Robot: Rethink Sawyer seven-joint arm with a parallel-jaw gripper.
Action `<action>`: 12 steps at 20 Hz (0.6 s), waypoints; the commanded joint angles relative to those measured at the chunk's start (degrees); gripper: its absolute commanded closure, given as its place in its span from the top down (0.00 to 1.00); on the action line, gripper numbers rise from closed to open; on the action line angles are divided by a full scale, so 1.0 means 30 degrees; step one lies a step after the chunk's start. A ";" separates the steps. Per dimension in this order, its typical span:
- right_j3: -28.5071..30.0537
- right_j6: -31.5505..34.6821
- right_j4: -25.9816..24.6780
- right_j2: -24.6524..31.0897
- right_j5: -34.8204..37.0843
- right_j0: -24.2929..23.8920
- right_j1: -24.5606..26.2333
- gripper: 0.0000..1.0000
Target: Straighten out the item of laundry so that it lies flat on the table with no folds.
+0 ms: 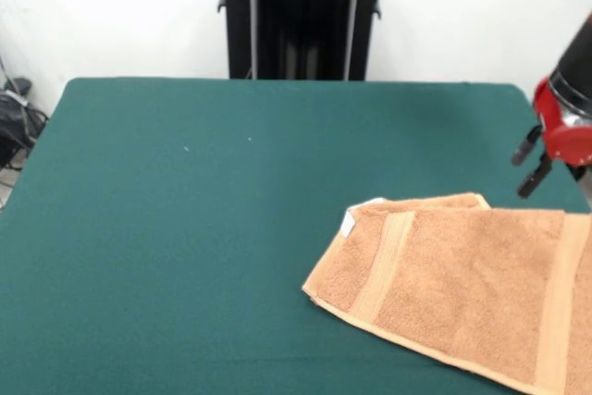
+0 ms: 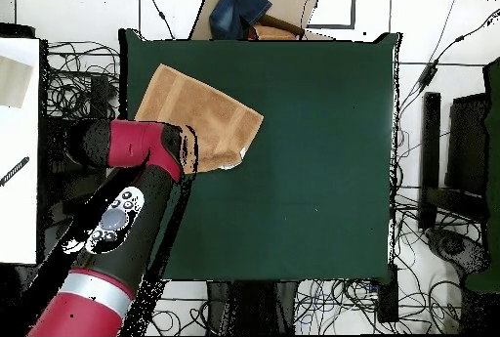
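Cardboard box (image 2: 283, 11), blue cloth (image 2: 244, 6), floor cables (image 2: 68, 84)

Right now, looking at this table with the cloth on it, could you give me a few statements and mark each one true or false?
1. The towel lies near one corner of the green table. True.
2. The towel is blue. False: it is orange-tan.
3. The gripper is clamped on the towel. False: it hangs above the table, apart from it.
4. A white tag shows at the towel's edge. True.
5. The towel lies fully flat. False: one edge is folded over.

Even, bright, diffuse light falls on the table (image 1: 185, 228), the towel (image 1: 462, 284) casts hardly any shadow, without glare, and detail looks soft.
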 commanded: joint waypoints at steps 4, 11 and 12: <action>0.2247 -0.0277 -0.0578 0.2972 -0.2430 -0.0911 0.1413 1.00; 0.1553 0.0132 -0.0704 0.2814 -0.2516 -0.0841 0.2104 1.00; 0.1431 0.0242 -0.0679 0.2781 -0.2487 -0.0782 0.2202 1.00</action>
